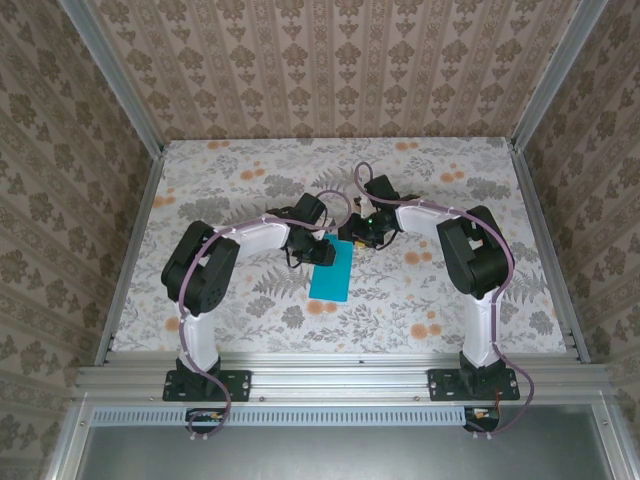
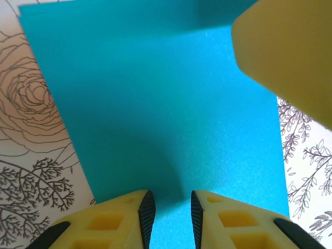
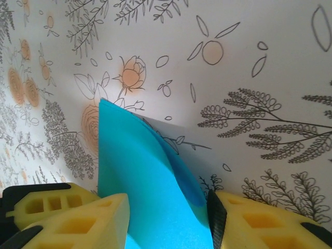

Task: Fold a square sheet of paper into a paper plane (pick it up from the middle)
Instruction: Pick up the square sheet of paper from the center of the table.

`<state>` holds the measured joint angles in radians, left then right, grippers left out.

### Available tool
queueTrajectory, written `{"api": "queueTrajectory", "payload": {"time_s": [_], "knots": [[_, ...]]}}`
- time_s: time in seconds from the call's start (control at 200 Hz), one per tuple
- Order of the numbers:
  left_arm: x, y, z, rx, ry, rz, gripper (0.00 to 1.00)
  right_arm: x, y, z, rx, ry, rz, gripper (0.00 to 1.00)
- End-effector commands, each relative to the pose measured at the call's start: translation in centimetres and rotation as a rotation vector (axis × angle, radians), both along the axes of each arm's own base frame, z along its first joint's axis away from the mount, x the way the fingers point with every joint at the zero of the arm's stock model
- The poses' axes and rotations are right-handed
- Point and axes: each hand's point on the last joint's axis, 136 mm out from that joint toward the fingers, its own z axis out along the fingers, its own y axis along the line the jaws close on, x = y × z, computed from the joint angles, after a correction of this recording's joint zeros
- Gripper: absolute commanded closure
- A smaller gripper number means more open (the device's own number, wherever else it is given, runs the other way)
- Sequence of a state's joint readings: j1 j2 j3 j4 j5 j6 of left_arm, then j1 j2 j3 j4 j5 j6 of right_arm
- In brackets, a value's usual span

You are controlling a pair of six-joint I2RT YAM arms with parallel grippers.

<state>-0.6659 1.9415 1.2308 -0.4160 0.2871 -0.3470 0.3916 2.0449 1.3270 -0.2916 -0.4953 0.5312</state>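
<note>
The teal sheet of paper [image 1: 332, 272] is lying mid-table on the floral table [image 1: 230, 180]. The left gripper [image 2: 170, 210] is sitting over its flat part, fingers slightly parted. The right gripper [image 3: 167, 210] is straddling a raised, bowed flap at the far end, with its jaws apart. They are not squeezing the flap.

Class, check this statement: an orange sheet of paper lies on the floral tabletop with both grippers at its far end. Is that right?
One thing is wrong: the sheet of paper is teal-blue, not orange, as the top external view shows. It does lie on the floral tabletop, with the left gripper and the right gripper at its far end.
</note>
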Motion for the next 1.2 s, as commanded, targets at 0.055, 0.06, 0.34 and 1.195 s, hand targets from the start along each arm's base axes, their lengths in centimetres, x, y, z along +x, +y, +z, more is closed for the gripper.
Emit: {"api": "queueTrajectory", "payload": {"time_s": [0.055, 0.06, 0.34, 1.195], "knots": [[-2.6, 2.7, -3.0, 0.100, 0.120, 0.020, 0.70, -1.0, 0.9, 0.7, 0.067, 0.015, 0.010, 0.54], [-2.6, 2.7, -3.0, 0.099, 0.120, 0.020, 0.69, -1.0, 0.9, 0.8, 0.070, 0.014, 0.010, 0.54], [-2.7, 2.3, -2.9, 0.047, 0.136, 0.032, 0.70, -2.6, -0.3, -0.3, 0.020, 0.018, 0.018, 0.55], [-3.2, 1.2, 0.3, -0.109, 0.145, -0.006, 0.69, -1.4, 1.0, 0.1, 0.148, 0.013, 0.010, 0.74]]}}
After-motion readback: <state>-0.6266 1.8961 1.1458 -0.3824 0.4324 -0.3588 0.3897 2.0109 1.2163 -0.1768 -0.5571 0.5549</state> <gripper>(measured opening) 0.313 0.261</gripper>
